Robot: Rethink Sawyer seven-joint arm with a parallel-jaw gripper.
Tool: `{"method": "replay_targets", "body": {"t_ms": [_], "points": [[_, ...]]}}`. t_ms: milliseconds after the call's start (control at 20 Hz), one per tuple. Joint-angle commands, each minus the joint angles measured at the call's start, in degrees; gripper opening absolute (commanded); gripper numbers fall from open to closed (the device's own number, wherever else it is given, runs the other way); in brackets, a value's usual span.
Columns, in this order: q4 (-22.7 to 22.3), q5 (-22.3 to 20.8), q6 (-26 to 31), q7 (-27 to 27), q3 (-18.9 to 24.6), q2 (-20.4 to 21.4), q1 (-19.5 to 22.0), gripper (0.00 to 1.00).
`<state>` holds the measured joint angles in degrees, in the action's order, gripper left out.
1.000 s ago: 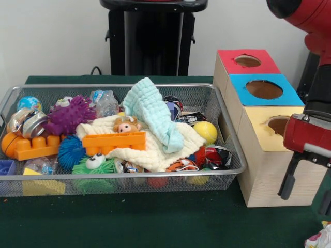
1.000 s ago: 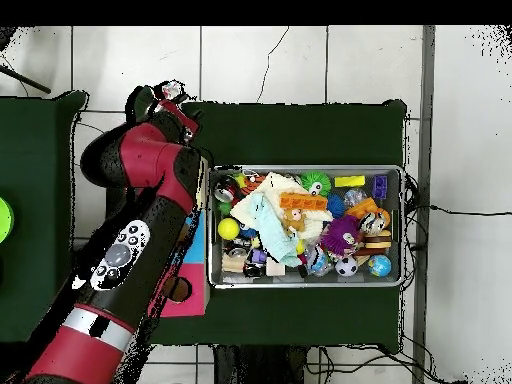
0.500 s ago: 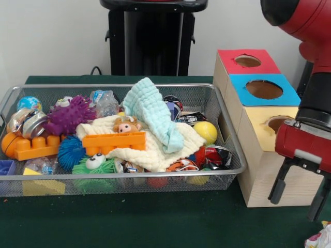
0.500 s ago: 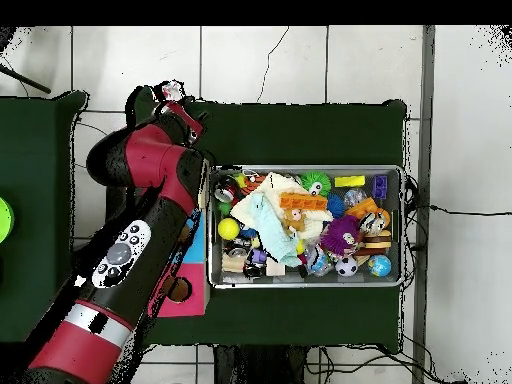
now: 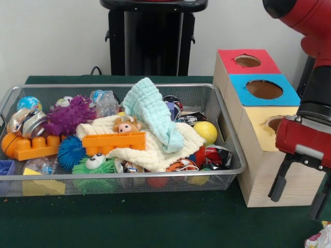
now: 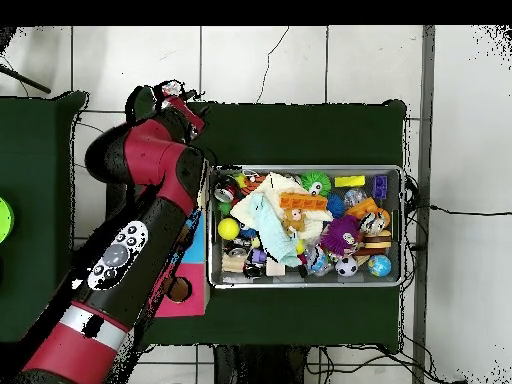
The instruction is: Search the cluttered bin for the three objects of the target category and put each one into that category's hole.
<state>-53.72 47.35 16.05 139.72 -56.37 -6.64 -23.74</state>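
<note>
The cluttered bin is a wide wire-mesh basket full of toys and cloths; it also shows in the overhead view. A white wrapper with coloured blotches lies on the green table outside the bin, at the front right corner; in the overhead view it shows just past the gripper. Crinkly wrappers lie in the bin: a silvery one at the left and a red and black one at the right. My gripper hangs open and empty in front of the yellow box, above and left of the white wrapper.
Three wooden boxes with round holes stand right of the bin: red top, blue top, yellow top. A pale blue cloth, cream cloth, orange brick and purple spiky ball cover the bin's contents.
My gripper has shifted slightly left, still in front of the yellow box, staying open. Nothing in the bin has moved.
</note>
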Motion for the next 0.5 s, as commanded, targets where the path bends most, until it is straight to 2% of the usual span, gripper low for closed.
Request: {"method": "replay_targets", "body": {"t_ms": [50,150,500], "points": [[-2.67,2.57,1.48,15.91,3.13,-0.69,0.68,1.00],[-3.69,2.32,0.72,15.10,4.01,0.19,0.49,1.00],[-2.04,3.51,2.22,16.69,1.57,-0.94,0.77,1.00]]}}
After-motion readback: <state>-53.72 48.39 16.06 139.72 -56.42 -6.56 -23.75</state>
